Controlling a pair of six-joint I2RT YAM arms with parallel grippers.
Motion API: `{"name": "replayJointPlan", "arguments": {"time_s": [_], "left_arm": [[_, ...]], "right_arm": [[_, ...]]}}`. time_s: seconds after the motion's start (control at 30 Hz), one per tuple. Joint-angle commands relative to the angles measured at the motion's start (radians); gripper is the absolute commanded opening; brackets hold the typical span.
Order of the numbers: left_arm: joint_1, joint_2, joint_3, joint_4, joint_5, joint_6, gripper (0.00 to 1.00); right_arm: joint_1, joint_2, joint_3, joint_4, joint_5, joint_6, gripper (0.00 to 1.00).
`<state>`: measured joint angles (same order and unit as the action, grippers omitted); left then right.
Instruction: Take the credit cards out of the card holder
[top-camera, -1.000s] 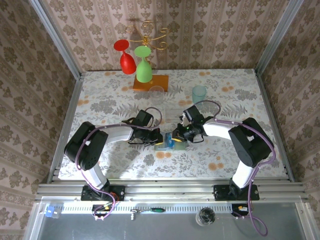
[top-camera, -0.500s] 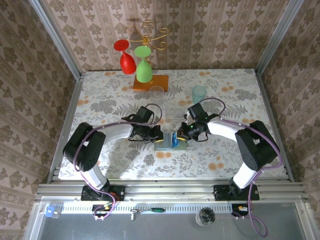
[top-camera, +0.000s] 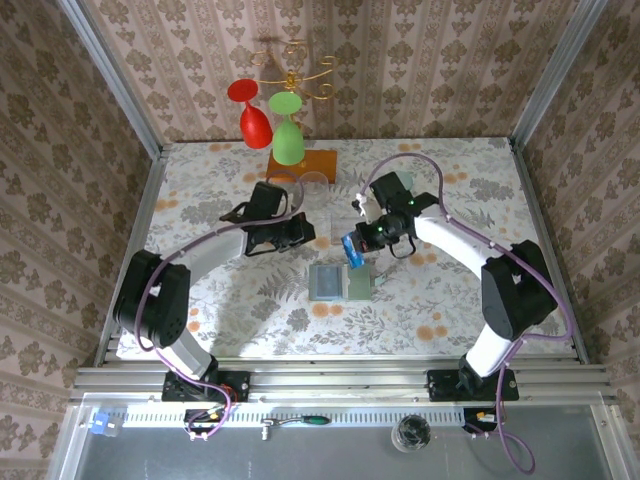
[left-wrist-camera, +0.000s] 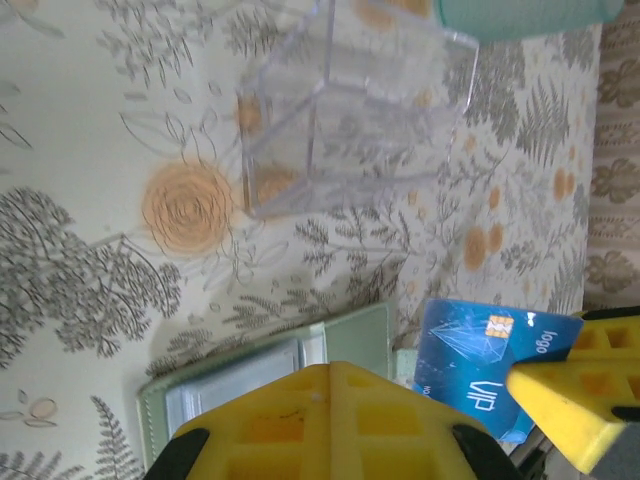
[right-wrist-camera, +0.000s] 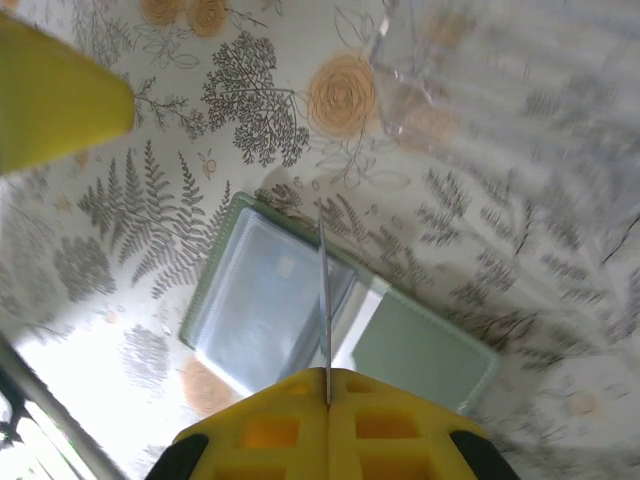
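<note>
- From above, you see the card holder (top-camera: 338, 283) lying open on the desk (top-camera: 200, 200). Just behind it, the right tool (top-camera: 357, 241) is closed on the blue credit card (top-camera: 351, 250), which is up off the holder. The left tool (top-camera: 296, 232), behind and left of the holder, has its jaws together with nothing between.
- In the left wrist view, your left tool (left-wrist-camera: 330, 372) is pressed shut over the card holder (left-wrist-camera: 352, 338). The blue credit card (left-wrist-camera: 470, 372) is just right of the holder.
- In the right wrist view, the right tool (right-wrist-camera: 328, 385) pinches the blue credit card (right-wrist-camera: 325, 290) edge-on, above the open card holder (right-wrist-camera: 420, 345).
</note>
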<state>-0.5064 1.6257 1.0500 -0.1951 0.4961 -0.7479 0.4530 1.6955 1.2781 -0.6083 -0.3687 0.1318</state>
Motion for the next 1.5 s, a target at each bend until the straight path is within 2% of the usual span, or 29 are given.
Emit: {"name": "replayJointPlan", "arguments": {"time_s": [0.0,0.07,0.3,0.43,0.53,0.73,1.27,1.47], "left_arm": [[0.020,0.004,0.042,-0.009,-0.002,0.032,0.03],[0.028,0.012,0.041,-0.003,0.001,0.029,0.03],[0.032,0.012,0.061,0.002,0.005,0.023,0.03],[0.032,0.002,0.054,0.010,-0.002,0.023,0.03],[0.033,0.005,0.050,0.037,-0.007,0.017,0.04],[0.037,0.033,0.076,0.054,-0.008,0.015,0.04],[0.043,0.010,0.056,0.061,-0.019,0.023,0.04],[0.073,-0.010,0.037,0.053,-0.025,0.025,0.08]], "right_arm": [[-0.004,0.058,0.076,-0.146,0.126,-0.288,0.00],[-0.005,0.098,0.143,-0.188,0.166,-0.362,0.00],[0.005,0.227,0.369,-0.355,0.187,-0.727,0.00],[0.007,0.322,0.517,-0.447,0.253,-0.830,0.00],[0.006,0.386,0.620,-0.488,0.283,-0.872,0.00],[0.000,0.472,0.771,-0.527,0.263,-0.937,0.00],[-0.010,0.662,0.983,-0.693,0.206,-1.064,0.00],[-0.011,0.729,1.030,-0.720,0.189,-1.069,0.00]]}}
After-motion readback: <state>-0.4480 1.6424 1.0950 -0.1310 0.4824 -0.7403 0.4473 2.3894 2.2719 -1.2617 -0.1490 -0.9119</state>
